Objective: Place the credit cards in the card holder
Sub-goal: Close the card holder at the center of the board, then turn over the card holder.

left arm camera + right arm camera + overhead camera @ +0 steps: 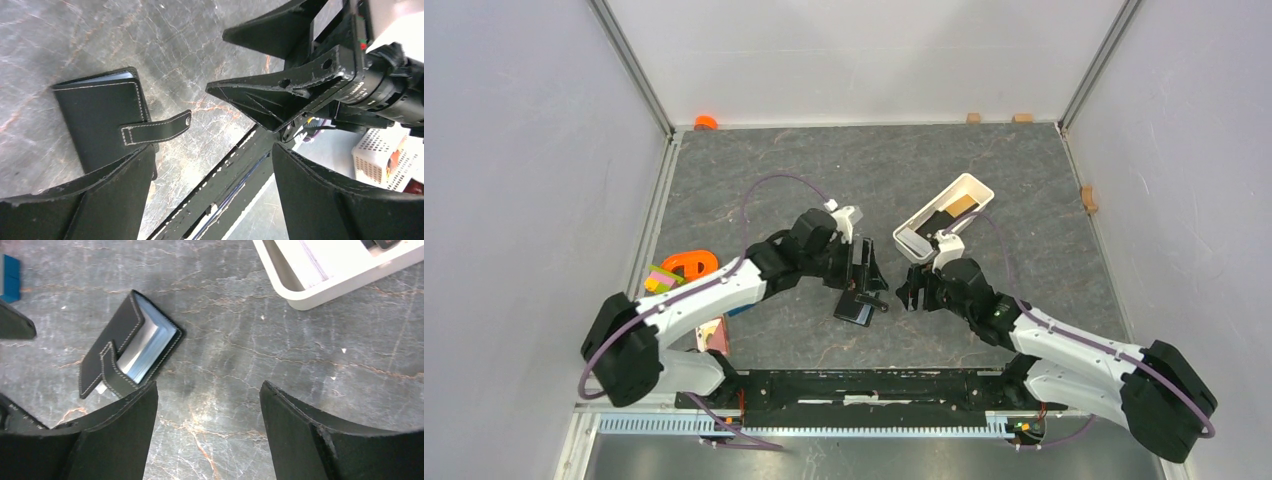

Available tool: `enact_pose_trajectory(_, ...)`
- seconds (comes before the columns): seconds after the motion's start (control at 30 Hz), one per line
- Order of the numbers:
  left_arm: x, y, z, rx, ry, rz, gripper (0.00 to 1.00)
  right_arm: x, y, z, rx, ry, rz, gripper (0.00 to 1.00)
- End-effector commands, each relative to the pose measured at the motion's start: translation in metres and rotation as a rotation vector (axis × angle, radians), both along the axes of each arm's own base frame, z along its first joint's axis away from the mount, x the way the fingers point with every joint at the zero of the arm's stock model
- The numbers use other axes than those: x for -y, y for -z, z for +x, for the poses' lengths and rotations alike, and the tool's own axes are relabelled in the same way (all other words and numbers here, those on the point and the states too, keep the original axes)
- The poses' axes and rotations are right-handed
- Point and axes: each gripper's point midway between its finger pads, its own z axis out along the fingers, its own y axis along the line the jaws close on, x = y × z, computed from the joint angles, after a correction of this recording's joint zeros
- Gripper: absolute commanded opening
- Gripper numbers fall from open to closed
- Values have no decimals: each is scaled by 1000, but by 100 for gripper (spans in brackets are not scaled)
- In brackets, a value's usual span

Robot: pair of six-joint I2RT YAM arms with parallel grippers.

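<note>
I've got the surface w/ a white tray right of ctr, a tan card inside it. Black card holder lies flat near the mid of the near edge, strap unsnapped. Left end effector is released and empty, next to the holder. Right end effector is spread too, empty.

White shells, chunky black joints on left arm at 8 o'clock and right arm at 4, purple cable along each. Black wedge fingers, scuffed edges.
</note>
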Motion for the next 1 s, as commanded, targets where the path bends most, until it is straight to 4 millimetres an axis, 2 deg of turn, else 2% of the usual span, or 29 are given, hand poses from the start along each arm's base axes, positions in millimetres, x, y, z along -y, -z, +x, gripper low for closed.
enact_pose_trajectory(0.0, -34, -8, 11, 66, -85, 71, 93, -24, -23, -6, 40, -78, 166, 80)
enact_pose_trajectory(0.07, -50, 4, 17, 43, -155, 80, 91, -35, -31, -10, 49, -120, 234, 82)
enact_pose_trajectory(0.13, -61, 20, 19, 0, -207, 85, 84, -41, -33, -14, 48, -146, 272, 83)
enact_pose_trajectory(0.23, -64, 43, 14, -46, -216, 99, 72, -50, -28, -15, 17, -176, 276, 84)
enact_pose_trajectory(0.43, -68, 77, 13, -87, -232, 146, 57, -72, -24, -14, -23, -242, 304, 84)
enact_pose_trajectory(0.73, -64, 103, 12, -130, -224, 157, 41, -98, -21, -14, -83, -306, 361, 84)
enact_pose_trajectory(0.97, -64, 111, 12, -134, -218, 171, 37, -100, 5, -3, -143, -253, 292, 78)
